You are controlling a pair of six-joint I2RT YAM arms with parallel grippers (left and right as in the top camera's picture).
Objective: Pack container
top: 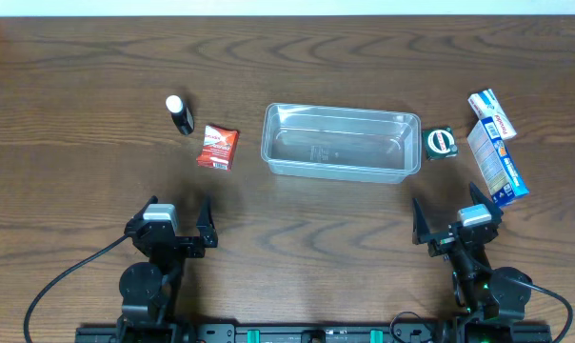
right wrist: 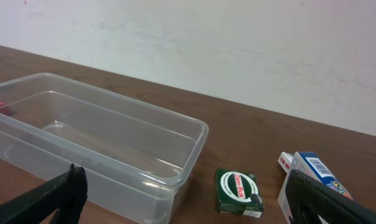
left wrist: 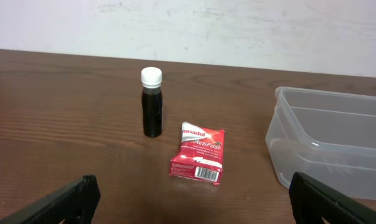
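Packing has not begun, as far as I can judge: the container stands empty at the middle of the table, and every item lies outside it. To its left are a dark bottle with a white cap, upright, and a red packet lying flat between the bottle and the tub. To its right a green box sits just beside the short wall, with a blue box and a white box farther out. All five, it seems, are left to go in.

The left gripper is held well up at the near edge, jaws spread wide and holding nothing. The container lies ahead of it and off to its right, the packet almost straight ahead. The right gripper is likewise spread and empty. The container lies ahead and to its left, its near right corner the closest part, and the green box is nearly dead ahead. Neither gripper touches anything.
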